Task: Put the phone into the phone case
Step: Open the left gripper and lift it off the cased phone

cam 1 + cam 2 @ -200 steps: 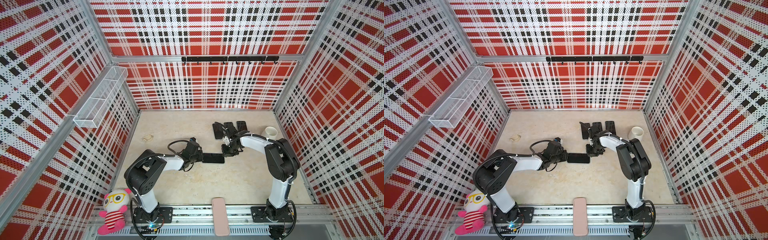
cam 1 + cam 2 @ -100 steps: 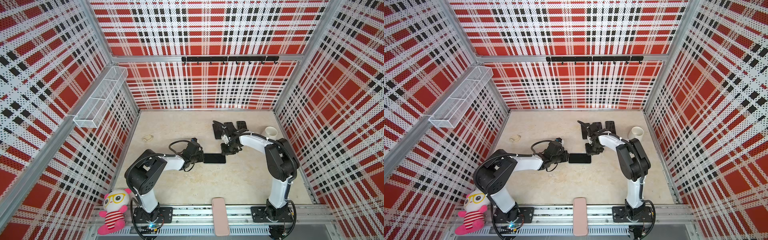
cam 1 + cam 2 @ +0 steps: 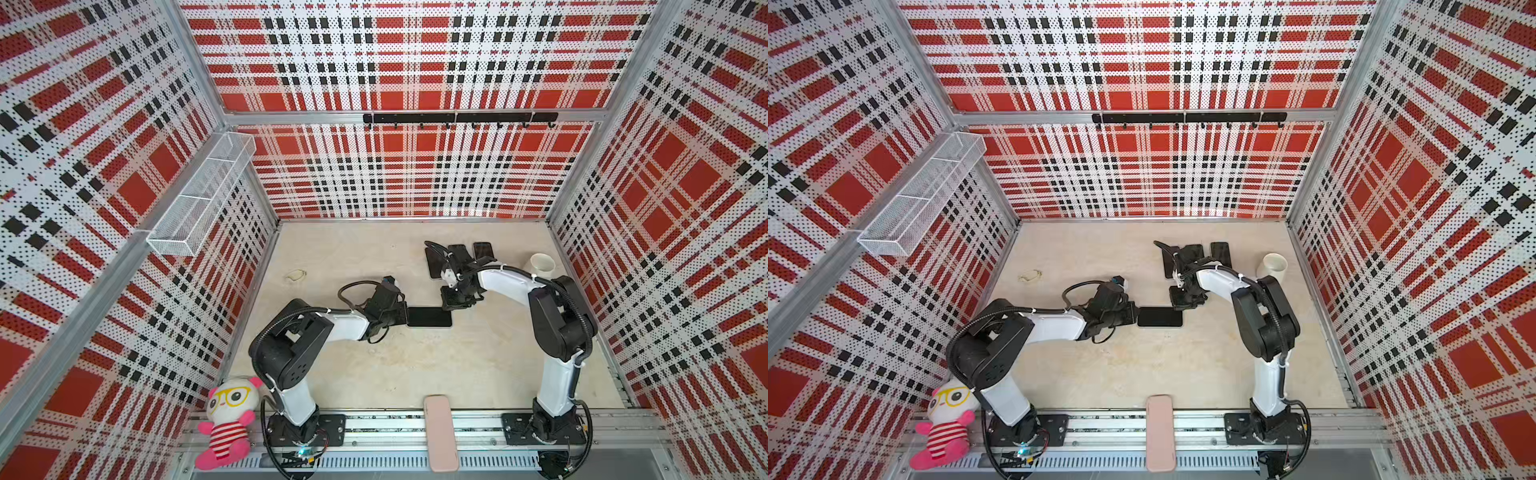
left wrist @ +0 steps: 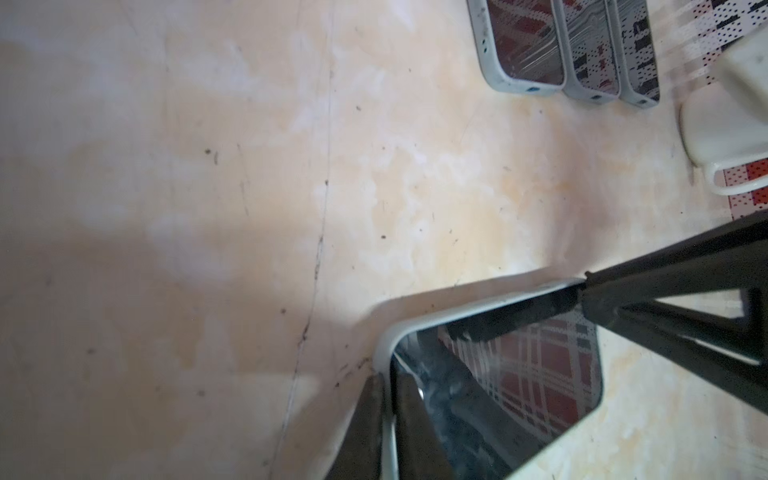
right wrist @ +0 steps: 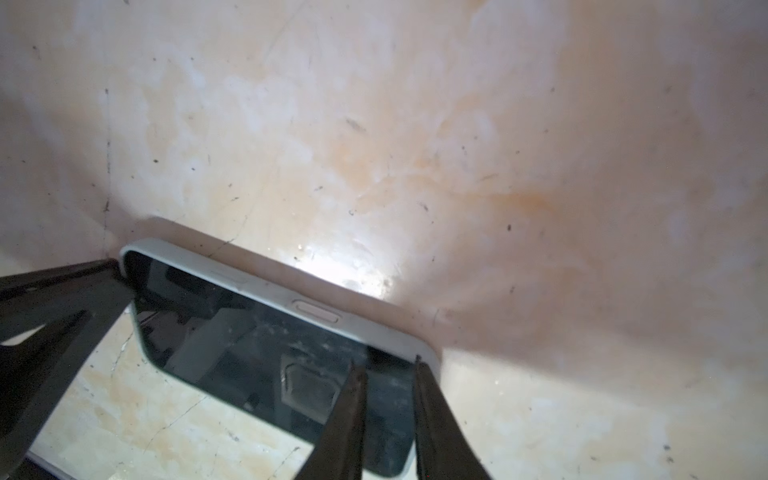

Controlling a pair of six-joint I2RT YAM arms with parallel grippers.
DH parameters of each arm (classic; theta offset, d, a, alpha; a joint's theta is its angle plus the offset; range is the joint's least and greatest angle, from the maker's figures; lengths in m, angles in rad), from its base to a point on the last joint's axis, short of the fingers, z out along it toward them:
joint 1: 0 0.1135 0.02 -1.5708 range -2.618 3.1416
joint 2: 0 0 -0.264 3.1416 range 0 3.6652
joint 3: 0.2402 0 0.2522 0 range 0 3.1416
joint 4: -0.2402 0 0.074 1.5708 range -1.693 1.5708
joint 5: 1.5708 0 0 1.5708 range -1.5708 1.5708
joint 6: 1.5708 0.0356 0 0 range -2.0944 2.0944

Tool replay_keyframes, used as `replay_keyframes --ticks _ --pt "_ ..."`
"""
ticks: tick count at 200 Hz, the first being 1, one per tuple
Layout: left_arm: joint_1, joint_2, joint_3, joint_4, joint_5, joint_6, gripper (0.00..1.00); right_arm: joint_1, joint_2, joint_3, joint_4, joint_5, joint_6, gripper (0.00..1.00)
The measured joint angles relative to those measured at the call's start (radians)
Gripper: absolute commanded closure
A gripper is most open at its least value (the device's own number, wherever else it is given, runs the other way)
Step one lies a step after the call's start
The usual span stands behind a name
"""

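Note:
A black-screened phone (image 3: 429,317) (image 3: 1160,317) lies flat mid-table, seated inside a pale grey phone case (image 4: 490,305) whose rim (image 5: 316,311) frames it. My left gripper (image 3: 405,314) (image 3: 1136,314) (image 4: 386,399) is at the phone's left short end, shut on the case's thin rim. My right gripper (image 3: 451,305) (image 3: 1181,305) (image 5: 388,374) hovers over the far right corner. Its jaws stand slightly apart: one fingertip (image 5: 355,386) is over the screen, the other at the case's corner, and nothing is gripped between them.
Three dark phones (image 3: 457,253) (image 4: 523,45) lie side by side at the back, beside a white cup (image 3: 542,266) (image 4: 731,124). A pink phone-shaped slab (image 3: 440,438) rests on the front rail. A plush toy (image 3: 228,419) sits at the front left. A small clear scrap (image 3: 296,274) lies near the left wall.
The phone and my left gripper have edged slightly to the right. My right gripper has shifted a little nearer over the phone's far right corner.

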Motion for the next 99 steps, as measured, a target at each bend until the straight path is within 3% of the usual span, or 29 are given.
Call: replay_keyframes --ticks 69,87,99 --pt "-0.023 -0.157 0.002 -0.188 -0.089 0.032 0.35 -0.067 -0.015 -0.019 0.089 -0.014 -0.003 0.87" --pt "-0.051 -0.245 -0.028 -0.210 -0.111 0.010 0.34 -0.065 -0.002 -0.024 0.106 -0.023 -0.005 0.89" --pt "-0.069 -0.301 -0.060 -0.218 -0.123 -0.016 0.38 -0.065 -0.002 -0.035 0.119 -0.029 -0.008 0.90"
